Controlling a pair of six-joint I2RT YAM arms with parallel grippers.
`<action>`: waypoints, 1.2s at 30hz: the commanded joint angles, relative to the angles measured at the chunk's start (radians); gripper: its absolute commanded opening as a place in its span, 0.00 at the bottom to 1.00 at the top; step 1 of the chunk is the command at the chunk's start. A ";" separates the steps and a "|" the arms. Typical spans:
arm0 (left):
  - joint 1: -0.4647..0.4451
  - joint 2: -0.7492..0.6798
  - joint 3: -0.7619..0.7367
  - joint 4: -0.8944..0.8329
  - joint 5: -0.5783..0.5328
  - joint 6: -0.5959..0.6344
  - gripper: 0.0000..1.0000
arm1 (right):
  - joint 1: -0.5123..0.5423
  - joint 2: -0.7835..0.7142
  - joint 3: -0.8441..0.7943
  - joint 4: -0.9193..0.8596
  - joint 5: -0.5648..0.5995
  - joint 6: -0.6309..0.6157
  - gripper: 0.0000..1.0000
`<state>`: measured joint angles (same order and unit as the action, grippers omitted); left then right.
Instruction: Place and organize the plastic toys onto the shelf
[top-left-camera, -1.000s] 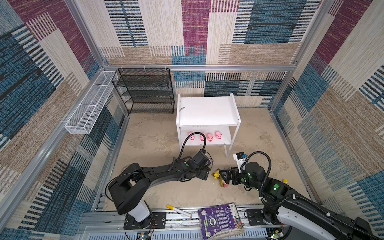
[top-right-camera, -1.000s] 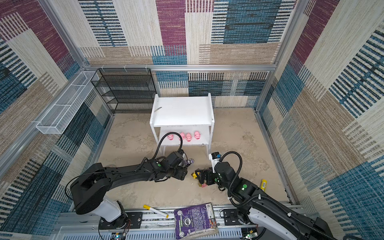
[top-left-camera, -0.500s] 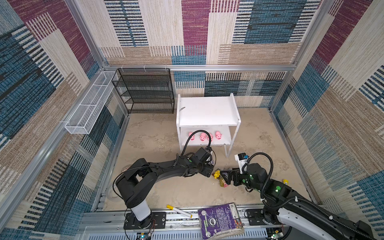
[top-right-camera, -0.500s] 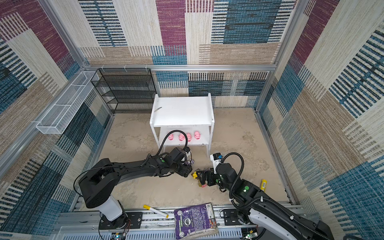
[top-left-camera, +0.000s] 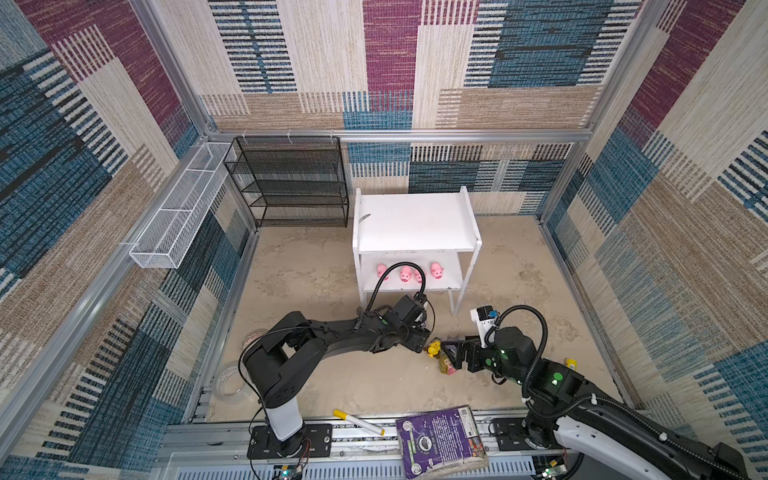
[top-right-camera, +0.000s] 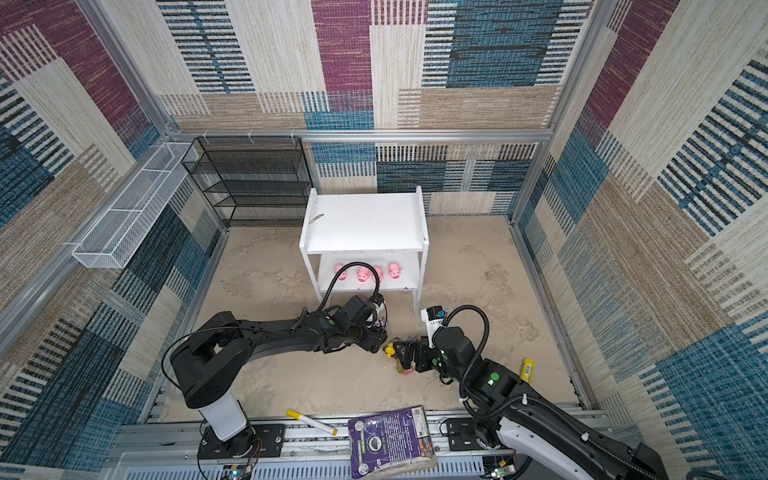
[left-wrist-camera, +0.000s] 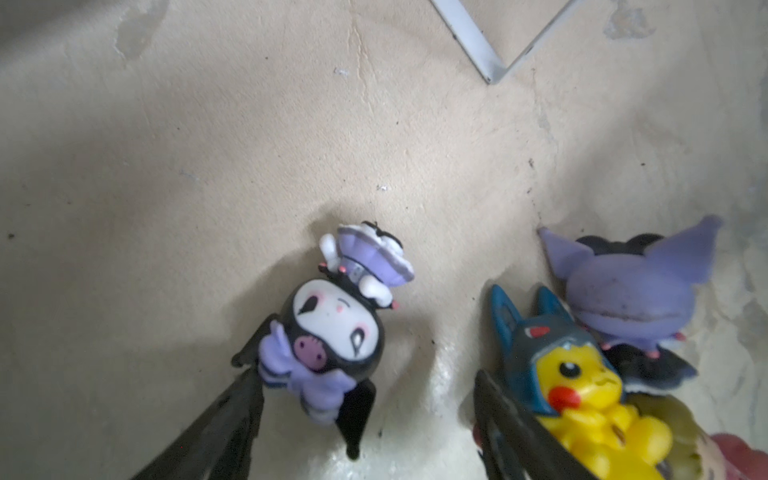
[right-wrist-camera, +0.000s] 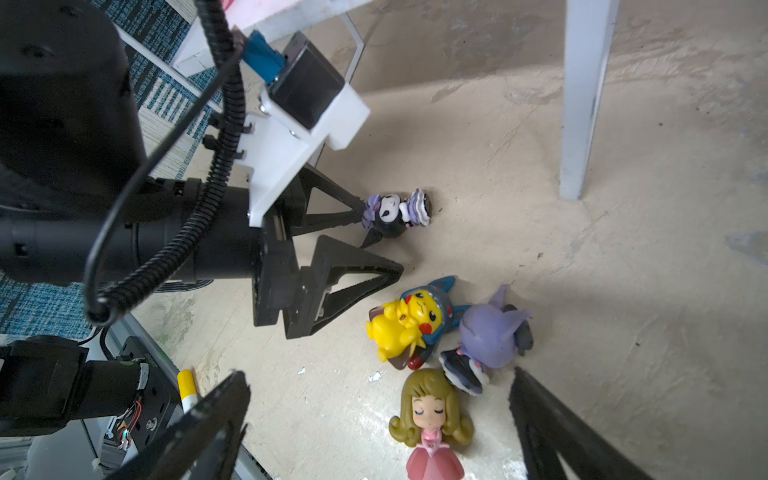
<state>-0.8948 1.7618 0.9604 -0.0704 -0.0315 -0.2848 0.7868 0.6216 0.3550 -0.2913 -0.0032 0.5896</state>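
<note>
Left jaws wide round black toy, but it lies off-centre: closing may flick it away or catch yellow toy. Right jaws wide too, w/ nothing held.

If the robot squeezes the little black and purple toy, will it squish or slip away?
Probably stays stiff: the black-purple toy looks like hard moulded plastic. It might slip, since its head is round and smooth. Lying down, it may roll.

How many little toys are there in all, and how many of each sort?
Pink pigs, on the lower board of the shelf: 4
Black and purple eared figure: 1
Lilac eared figure: 1
Yellow figure in a blue hood: 1
Blonde girl in pink: 1
Total: 8
</note>
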 joint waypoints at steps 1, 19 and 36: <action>0.001 0.005 -0.013 0.076 -0.009 0.036 0.80 | 0.002 -0.005 -0.004 0.014 0.008 0.005 0.99; -0.001 0.012 -0.092 0.243 -0.005 0.088 0.81 | 0.002 0.008 -0.020 0.047 0.003 -0.009 0.99; -0.004 0.003 -0.141 0.285 0.021 0.060 0.55 | 0.002 0.035 -0.027 0.072 0.005 -0.024 0.99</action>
<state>-0.8974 1.7737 0.8299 0.2054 -0.0200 -0.2256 0.7868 0.6544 0.3305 -0.2573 -0.0002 0.5743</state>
